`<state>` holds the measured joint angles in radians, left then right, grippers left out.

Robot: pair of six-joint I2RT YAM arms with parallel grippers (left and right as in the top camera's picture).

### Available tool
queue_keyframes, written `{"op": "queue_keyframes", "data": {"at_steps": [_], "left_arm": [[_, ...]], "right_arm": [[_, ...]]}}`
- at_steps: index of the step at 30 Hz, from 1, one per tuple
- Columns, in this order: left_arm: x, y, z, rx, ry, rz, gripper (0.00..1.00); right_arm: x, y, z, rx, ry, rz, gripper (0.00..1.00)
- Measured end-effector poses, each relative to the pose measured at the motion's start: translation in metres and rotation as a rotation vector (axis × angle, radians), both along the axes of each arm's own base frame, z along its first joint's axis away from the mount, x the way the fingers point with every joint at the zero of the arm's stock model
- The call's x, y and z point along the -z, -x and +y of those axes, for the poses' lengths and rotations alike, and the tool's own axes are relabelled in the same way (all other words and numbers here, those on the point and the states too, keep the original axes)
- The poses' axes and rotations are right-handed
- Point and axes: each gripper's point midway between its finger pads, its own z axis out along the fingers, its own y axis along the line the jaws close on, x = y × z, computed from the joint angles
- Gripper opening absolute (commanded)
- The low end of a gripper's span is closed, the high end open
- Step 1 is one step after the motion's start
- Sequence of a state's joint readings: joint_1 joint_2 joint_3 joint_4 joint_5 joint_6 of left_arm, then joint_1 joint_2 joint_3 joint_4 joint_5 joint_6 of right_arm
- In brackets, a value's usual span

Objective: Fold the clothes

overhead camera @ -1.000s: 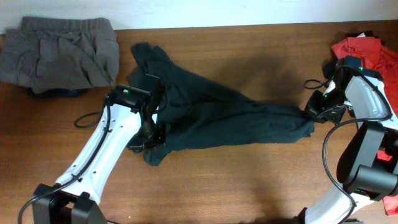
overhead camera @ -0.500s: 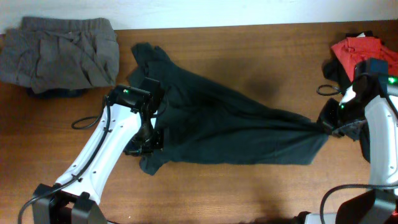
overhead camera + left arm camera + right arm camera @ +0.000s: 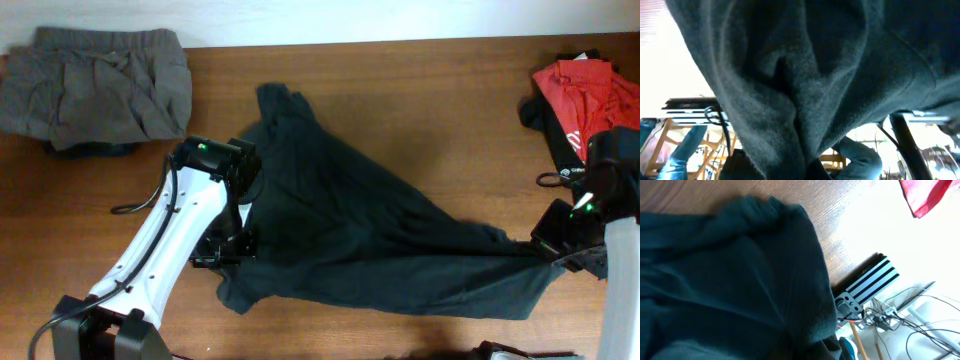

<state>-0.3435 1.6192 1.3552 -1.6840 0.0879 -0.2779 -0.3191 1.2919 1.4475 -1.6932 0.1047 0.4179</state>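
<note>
**Fig. Black shirt held across the table, both arms engaged.** The black shirt (image 3: 370,240) lies over the middle and front of the table (image 3: 420,90), pulled into a long wedge. Its long axis runs from the table's left-centre toward its front-right corner, with a loose lobe trailing toward the back edge.

My left gripper (image 3: 228,245) is clamped on the shirt's left end, and its wrist view shows bunched dark cloth hanging from the grip. My right gripper (image 3: 555,240) is closed on the opposite end near the front-right corner. There the cloth narrows to a taut point, and the wrist view shows it draped over the fingers, which are themselves hidden.

The shirt therefore lies between my two hands, each at one end of the axis, so neither arm is nearer. I judge that the coming move depends on keeping this line parallel to the table's front edge while the cloth is lowered flat.

The surface is smooth wood, likely low in friction. Bare room lies toward the table's back-centre. The grey garment (image 3: 100,80) fills the back-left corner and the red shirt (image 3: 585,85) the back-right. The front edge is close to the cloth.
</note>
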Motion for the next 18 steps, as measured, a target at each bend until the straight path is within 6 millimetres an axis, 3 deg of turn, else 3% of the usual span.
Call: {"op": "queue_keyframes", "data": {"at_steps": [3,10,11,17,18], "left_arm": [[-0.003,-0.002,-0.007,0.012,0.045,-0.005,0.01],[-0.014,-0.027,-0.018,0.035,0.105,-0.114,0.04],[-0.014,-0.028,-0.019,0.035,0.107,-0.118,0.08],[-0.017,-0.02,-0.016,0.042,0.102,-0.083,0.08],[-0.017,-0.018,-0.017,0.044,0.106,-0.073,0.17]], "right_arm": [[0.0,0.0,0.0,0.0,0.0,-0.001,0.09],[0.004,-0.003,0.002,-0.001,-0.014,-0.009,0.1],[0.006,-0.003,0.002,-0.001,-0.017,-0.007,0.1],[0.012,-0.002,0.008,-0.023,-0.05,0.005,0.1],[0.012,-0.003,0.01,-0.035,-0.061,0.002,0.2]]}}
